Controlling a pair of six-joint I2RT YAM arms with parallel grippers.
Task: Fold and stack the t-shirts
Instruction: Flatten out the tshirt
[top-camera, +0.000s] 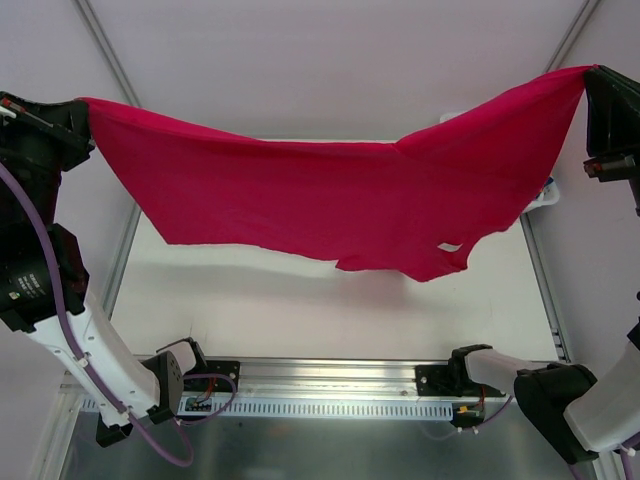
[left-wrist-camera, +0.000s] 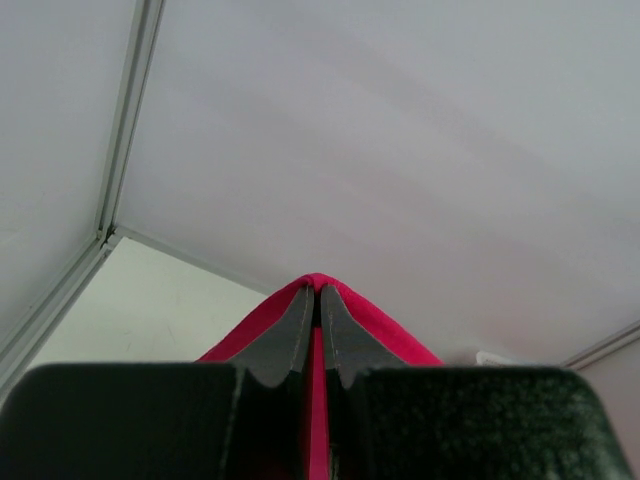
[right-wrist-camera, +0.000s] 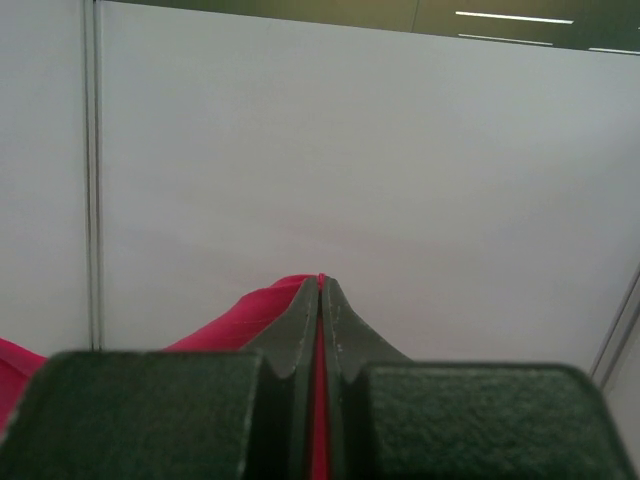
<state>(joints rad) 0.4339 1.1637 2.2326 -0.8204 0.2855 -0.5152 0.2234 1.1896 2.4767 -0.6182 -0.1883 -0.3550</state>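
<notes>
A magenta-pink t-shirt (top-camera: 330, 195) hangs spread in the air between my two grippers, high above the table. A small white label (top-camera: 450, 247) shows near its lower right edge. My left gripper (top-camera: 82, 112) is shut on the shirt's upper left corner; the cloth (left-wrist-camera: 318, 380) shows pinched between its fingers in the left wrist view (left-wrist-camera: 319, 292). My right gripper (top-camera: 590, 80) is shut on the upper right corner; the cloth (right-wrist-camera: 232, 318) drapes over its fingers in the right wrist view (right-wrist-camera: 321, 282). The shirt sags in the middle. No other t-shirts are in view.
The white table (top-camera: 300, 310) lies below the shirt. A white basket's edge (top-camera: 545, 195) peeks out behind the shirt at the right. Both arm bases (top-camera: 190, 375) sit on the metal rail at the near edge. White walls enclose the table.
</notes>
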